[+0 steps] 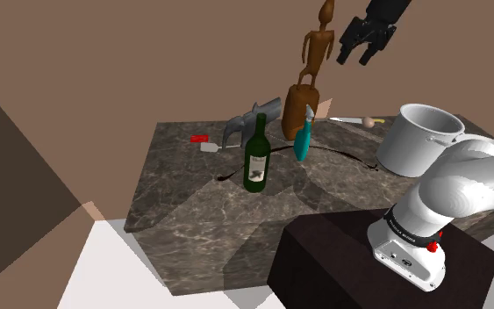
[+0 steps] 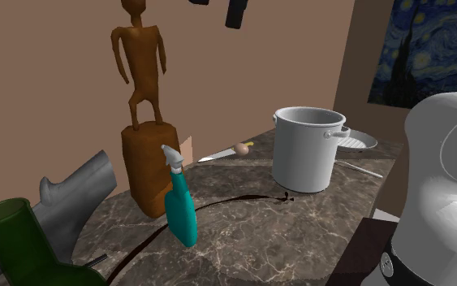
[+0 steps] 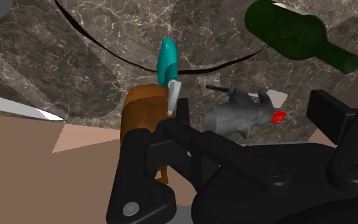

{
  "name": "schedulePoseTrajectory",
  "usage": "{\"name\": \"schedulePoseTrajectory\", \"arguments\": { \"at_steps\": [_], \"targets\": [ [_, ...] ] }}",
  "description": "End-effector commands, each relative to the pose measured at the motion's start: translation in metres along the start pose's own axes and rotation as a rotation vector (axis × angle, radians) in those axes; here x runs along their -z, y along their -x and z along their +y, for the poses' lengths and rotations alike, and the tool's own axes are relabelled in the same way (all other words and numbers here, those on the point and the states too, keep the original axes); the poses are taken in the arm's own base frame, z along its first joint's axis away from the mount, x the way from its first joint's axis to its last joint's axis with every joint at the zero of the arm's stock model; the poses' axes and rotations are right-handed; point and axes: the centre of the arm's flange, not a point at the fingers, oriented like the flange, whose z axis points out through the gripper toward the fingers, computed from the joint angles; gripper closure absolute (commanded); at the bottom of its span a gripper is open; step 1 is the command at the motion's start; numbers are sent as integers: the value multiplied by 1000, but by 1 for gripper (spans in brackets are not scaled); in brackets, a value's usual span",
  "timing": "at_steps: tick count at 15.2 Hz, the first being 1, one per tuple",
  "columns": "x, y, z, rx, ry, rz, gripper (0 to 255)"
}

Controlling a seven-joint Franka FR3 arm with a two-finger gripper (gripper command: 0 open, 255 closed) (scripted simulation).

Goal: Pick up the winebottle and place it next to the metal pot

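The dark green wine bottle (image 1: 256,158) stands upright on the marble table (image 1: 183,206), towards the shoulder view's left of centre; its neck and shoulder fill the lower left corner of the second exterior view (image 2: 15,240), and in the wrist view it lies far ahead of the fingers (image 3: 292,32). The grey metal pot (image 1: 420,139) (image 2: 306,150) stands at the table's right end. My black gripper (image 1: 360,48) (image 3: 254,121) hangs high above the back of the table, beside the brown statue's head. It is open and holds nothing. One finger (image 2: 236,12) shows at the second exterior view's top edge.
A tall brown figure statue (image 1: 311,79) (image 2: 141,97) and a teal spray bottle (image 1: 304,139) (image 2: 180,207) stand between bottle and pot; a grey object lies behind the bottle. A knife (image 1: 346,119), a small ball (image 1: 369,122) and a plate (image 2: 356,140) lie at the back.
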Motion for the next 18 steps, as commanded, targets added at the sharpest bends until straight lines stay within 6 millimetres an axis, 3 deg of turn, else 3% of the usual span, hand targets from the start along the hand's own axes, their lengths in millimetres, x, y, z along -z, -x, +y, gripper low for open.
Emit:
{"name": "schedulePoseTrajectory", "arguments": {
  "at_steps": [1, 18],
  "targets": [
    [0, 0, 0, 0, 0, 0, 0],
    [-146, -30, -192, -169, 147, -43, 0]
  ]
}}
